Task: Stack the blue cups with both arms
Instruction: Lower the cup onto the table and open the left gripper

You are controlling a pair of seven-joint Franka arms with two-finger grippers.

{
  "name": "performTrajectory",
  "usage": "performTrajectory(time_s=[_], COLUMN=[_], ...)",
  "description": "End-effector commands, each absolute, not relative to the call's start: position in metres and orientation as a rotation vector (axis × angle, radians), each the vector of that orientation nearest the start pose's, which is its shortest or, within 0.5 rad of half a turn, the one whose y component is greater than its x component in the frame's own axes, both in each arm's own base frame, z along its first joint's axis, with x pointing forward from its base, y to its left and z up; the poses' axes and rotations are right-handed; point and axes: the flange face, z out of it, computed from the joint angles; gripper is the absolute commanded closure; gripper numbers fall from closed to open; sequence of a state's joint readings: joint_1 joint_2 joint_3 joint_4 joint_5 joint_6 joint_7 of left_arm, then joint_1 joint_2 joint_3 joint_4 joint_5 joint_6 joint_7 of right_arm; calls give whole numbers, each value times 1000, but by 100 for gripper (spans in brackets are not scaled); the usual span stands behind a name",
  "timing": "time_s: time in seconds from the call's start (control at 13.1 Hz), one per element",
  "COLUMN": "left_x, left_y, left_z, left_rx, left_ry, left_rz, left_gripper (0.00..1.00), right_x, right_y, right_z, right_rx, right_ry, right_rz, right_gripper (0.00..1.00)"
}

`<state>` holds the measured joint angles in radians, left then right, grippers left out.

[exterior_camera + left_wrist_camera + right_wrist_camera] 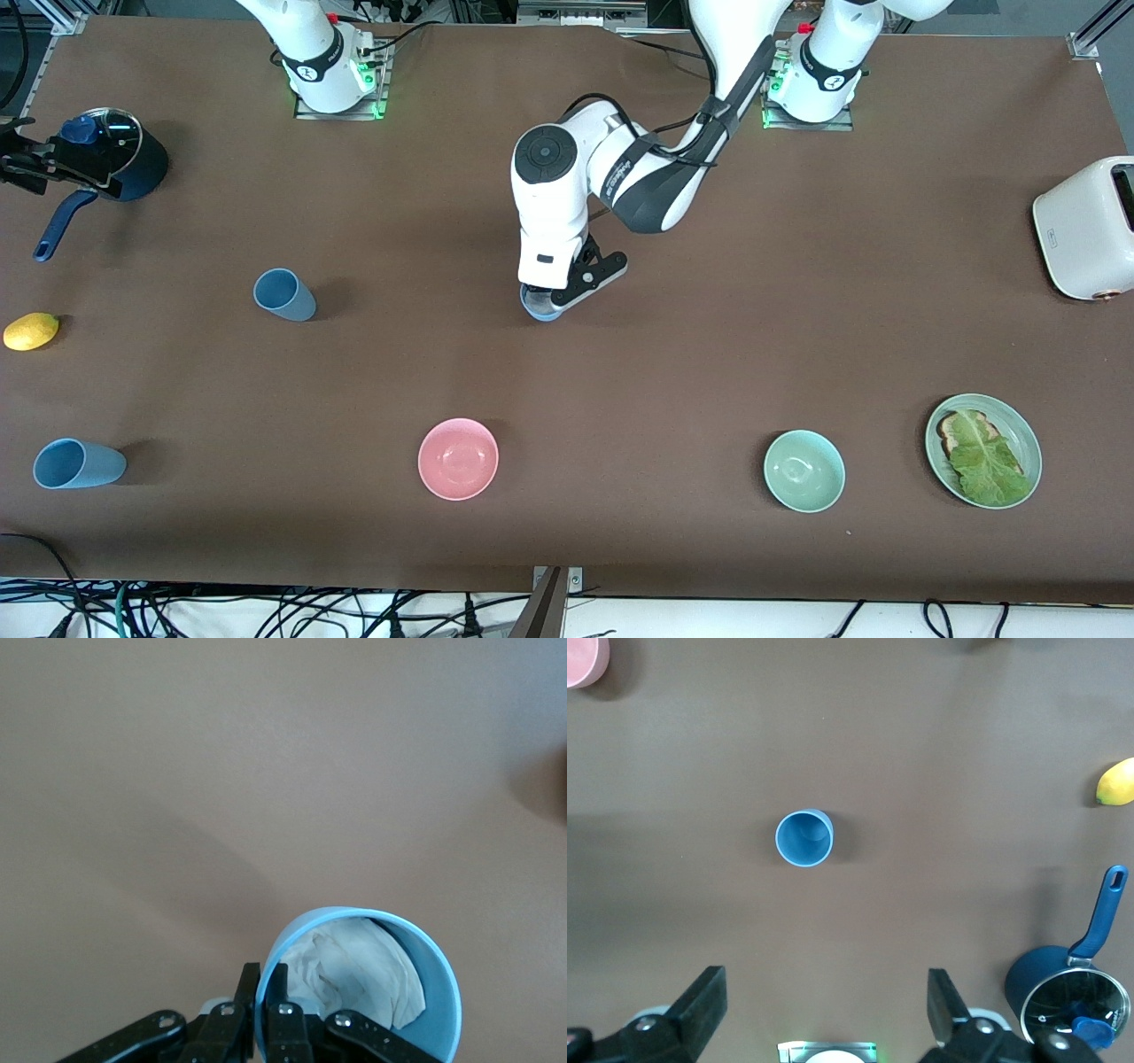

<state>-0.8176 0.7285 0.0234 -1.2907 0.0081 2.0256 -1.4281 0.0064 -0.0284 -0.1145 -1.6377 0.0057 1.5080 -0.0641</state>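
My left gripper (545, 306) is over the middle of the table, shut on the rim of a light-blue cup (539, 310). In the left wrist view one finger (285, 997) is inside the rim and the other outside, and the cup (438, 992) holds crumpled white paper (354, 970). It is lifted clear of the table. A second blue cup (285, 295) stands upright toward the right arm's end and also shows in the right wrist view (804, 837). A third blue cup (78, 463) stands upright near the front corner. My right gripper (824, 979) is open and empty, high over the table near its base.
A navy pot (124, 159) with a glass lid and a lemon (31, 330) sit at the right arm's end. A pink bowl (458, 458), a mint-green bowl (804, 470) and a plate with toast and lettuce (983, 450) line the front. A white toaster (1085, 229) stands at the left arm's end.
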Motion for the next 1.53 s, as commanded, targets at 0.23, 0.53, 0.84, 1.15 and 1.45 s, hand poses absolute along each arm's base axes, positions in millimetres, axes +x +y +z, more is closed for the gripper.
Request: performTrajectory(time_s=[0.23, 0.53, 0.84, 1.15, 1.45], left_x=[521, 520, 521, 521, 520], left_y=[-547, -550, -550, -550, -549], left_z=[282, 260, 264, 261, 256], left_rx=[-2980, -2970, -2971, -2969, -2963], left_ry=[-1029, -1060, -1072, -1068, -1066], left_rz=[-95, -99, -101, -99, -95], left_gripper=[100, 100, 100, 91, 84], right_x=[531, 531, 531, 531, 531], right_y=[-58, -59, -58, -58, -59], right_z=[607, 607, 607, 607, 607], right_rx=[-3118, -3118, -3118, -3118, -3119], right_ry=[69, 71, 69, 69, 69], right_rz=[156, 156, 159, 159, 161], right_gripper=[0, 0, 0, 0, 0])
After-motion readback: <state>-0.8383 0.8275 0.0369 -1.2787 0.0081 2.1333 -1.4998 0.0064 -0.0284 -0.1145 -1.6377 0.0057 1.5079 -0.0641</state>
